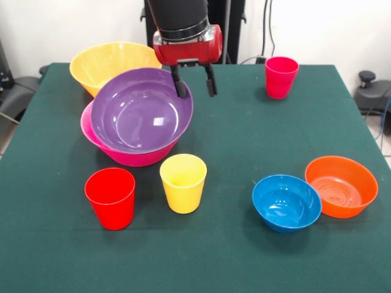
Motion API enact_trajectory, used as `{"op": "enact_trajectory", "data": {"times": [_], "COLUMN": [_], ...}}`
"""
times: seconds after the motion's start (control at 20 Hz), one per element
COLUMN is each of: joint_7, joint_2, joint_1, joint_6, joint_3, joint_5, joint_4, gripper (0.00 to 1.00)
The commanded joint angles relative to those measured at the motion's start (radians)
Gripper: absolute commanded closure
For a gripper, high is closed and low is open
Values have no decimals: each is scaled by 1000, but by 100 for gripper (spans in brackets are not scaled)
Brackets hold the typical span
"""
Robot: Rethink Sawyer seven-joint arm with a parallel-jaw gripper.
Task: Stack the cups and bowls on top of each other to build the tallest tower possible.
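The tower is the wide purple bowl resting tilted in the big hot-pink bowl at left centre. The big orange-yellow bowl sits behind them. My gripper hangs open and empty at the purple bowl's right rim. The red cup and yellow cup stand upright in front of the tower. The crimson-pink cup stands at the far right. The medium blue bowl and medium orange bowl sit side by side, touching, at the near right. The orange cup and green bowl are out of view.
The green table runs to edges at the left and right. The robot's pedestal and cables stand behind the far edge.
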Motion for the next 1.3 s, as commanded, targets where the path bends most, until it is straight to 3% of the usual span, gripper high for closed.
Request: {"op": "enact_trajectory", "data": {"times": [0.05, 0.35, 0.7, 1.3], "joint_7": [22, 43, 79, 103], "joint_2": [60, 35, -51, -34], "joint_1": [38, 38, 12, 62], "joint_6": [-50, -62, -92, -145], "joint_3": [-60, -75, -104, -147], "joint_5": [-38, -29, -22, -2], "joint_4": [24, 64, 193, 206], "gripper": [0, 0, 0, 0]}}
